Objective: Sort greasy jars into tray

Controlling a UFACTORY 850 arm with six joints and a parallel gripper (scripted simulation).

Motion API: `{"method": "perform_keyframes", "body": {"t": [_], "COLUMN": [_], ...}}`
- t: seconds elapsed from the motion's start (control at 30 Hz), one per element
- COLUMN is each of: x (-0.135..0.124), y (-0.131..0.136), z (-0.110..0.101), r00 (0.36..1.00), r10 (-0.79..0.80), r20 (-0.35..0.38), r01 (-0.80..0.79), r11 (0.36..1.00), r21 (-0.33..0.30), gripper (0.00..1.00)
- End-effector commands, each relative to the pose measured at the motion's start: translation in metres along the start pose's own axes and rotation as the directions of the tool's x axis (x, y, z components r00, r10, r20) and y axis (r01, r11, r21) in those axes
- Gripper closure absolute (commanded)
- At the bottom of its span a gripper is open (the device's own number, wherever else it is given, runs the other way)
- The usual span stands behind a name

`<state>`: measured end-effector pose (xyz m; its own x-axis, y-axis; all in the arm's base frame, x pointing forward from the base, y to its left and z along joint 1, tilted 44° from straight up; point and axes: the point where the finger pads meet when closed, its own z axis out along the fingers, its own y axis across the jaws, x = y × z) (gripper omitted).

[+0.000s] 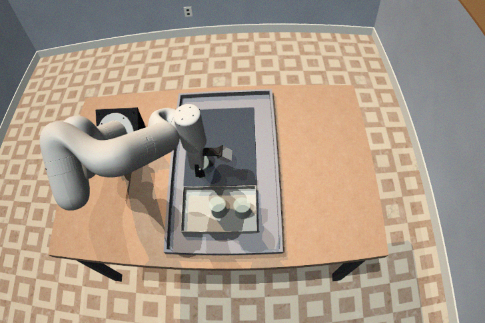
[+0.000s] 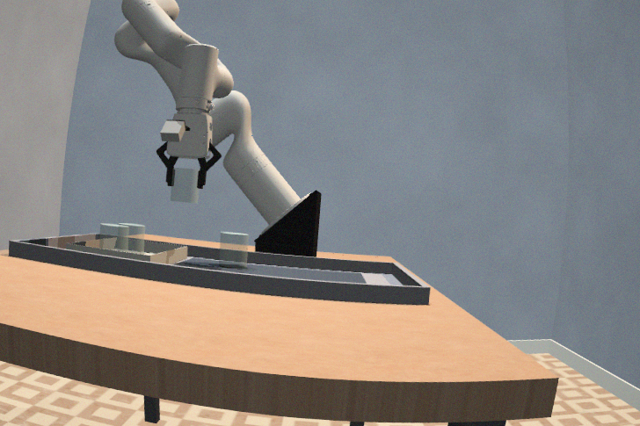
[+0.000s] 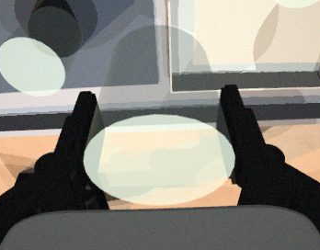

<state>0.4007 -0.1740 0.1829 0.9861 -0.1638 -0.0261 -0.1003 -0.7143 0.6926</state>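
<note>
My gripper (image 1: 210, 161) (image 2: 185, 185) (image 3: 158, 107) is shut on a pale glass jar (image 2: 184, 194) (image 3: 159, 158), held upright high above the steel top. One jar (image 2: 233, 249) (image 3: 30, 66) stands on the dark drying mat (image 1: 234, 123); my hand hides it in the top view. Two jars, one near the tray's middle (image 1: 217, 204) and one further right (image 1: 242, 206), stand inside the cream tray (image 1: 192, 214) (image 2: 168, 254) (image 3: 219, 41). The tray stands beside the mat. Grease cannot be seen on any jar.
The steel table top (image 1: 268, 147) has a raised rim around mat and tray and lies on a wooden table (image 1: 321, 174). The tray's low walls stand at the mat's edge. The arm's dark base (image 2: 294, 235) stands behind the steel top's rim in the exterior view.
</note>
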Motion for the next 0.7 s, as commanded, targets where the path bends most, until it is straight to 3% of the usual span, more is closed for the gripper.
{"method": "perform_keyframes", "body": {"t": [0.0, 0.67], "x": [-0.004, -0.024], "y": [0.011, 0.06], "z": [-0.001, -0.001], "r00": [1.0, 1.0], "r10": [0.0, 0.0], "r20": [-0.001, -0.001], "r01": [0.0, 0.0], "r11": [1.0, 1.0], "r21": [0.001, 0.001], "gripper": [1.0, 1.0]}}
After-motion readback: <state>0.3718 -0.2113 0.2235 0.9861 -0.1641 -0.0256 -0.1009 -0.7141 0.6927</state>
